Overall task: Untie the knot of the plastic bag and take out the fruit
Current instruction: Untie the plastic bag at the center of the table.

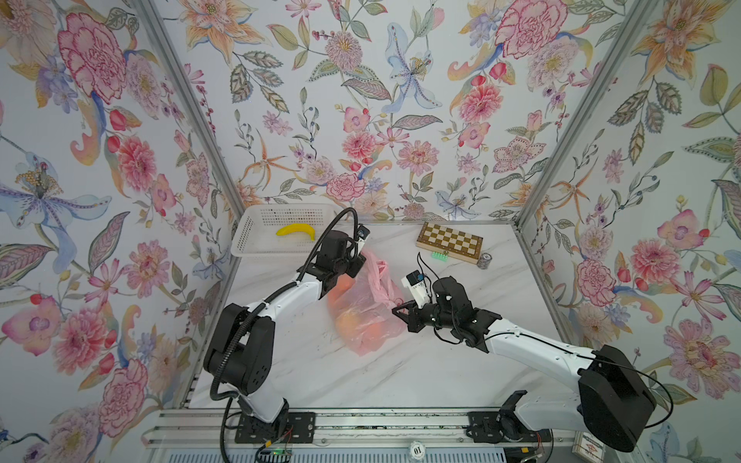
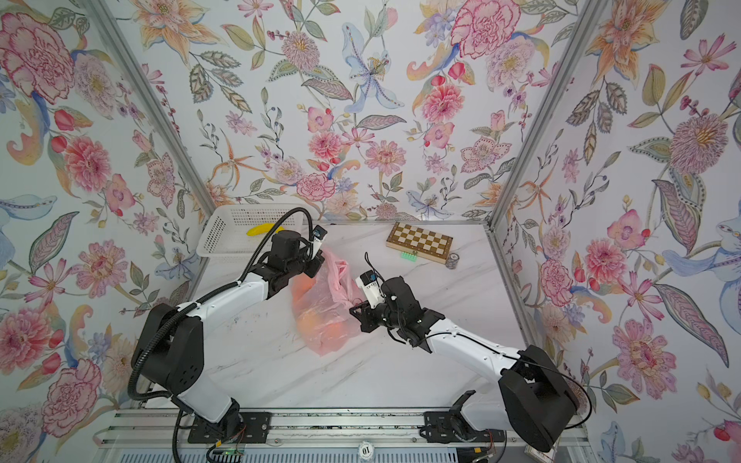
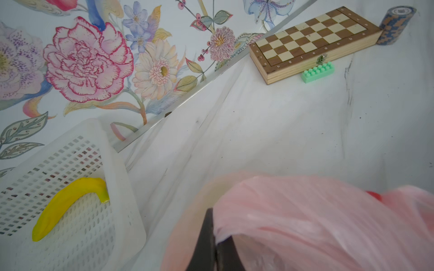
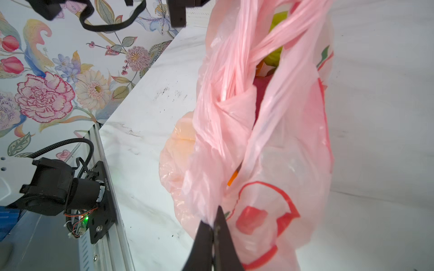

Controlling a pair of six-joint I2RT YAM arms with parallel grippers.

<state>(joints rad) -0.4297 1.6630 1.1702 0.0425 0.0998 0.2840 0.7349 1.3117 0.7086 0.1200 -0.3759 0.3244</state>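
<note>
**A:** While both arms grip the plastic bag (image 1: 363, 310) in the middle of the desk (image 1: 421, 373), here's the worry: that pink film is thin. Look, the left gripper (image 3: 215, 237) has its jaws pinched together on one fold, and the right gripper (image 4: 212, 225) is clamped on another fold at the opposite side.

**B:** And if they haul apart, I reckon the film tears before the knot (image 4: 231, 103) gives. Or the twist just cinches tighter.

**A:** Exactly. Neither jaw is on the knot itself, as far as I can tell; it sits between the two pinches.

**B:** Spillage is the other risk. I see a green fruit (image 4: 276, 55) and a magenta fruit (image 4: 258, 91) peeking through the mouth, and oranges (image 1: 348, 320) glowing through the side. Tip the bag and they could roll towards the desk's near edge.

**A:** Slick plastic too, so a pinch could simply slip off.

**B:** Anything to read?

**A:** On the bag there's a red-outlined fruit motif (image 4: 251, 218), but no lettering I can make out. At the far edge, the chessboard (image 3: 314, 42) shows small file letters along its rim. Down on the front rail (image 1: 361, 435), a round token (image 1: 416, 449) reads "10", upside down. Beside the board, the poker-chip stack (image 3: 397, 25) has a printed top, too small to read.
</note>
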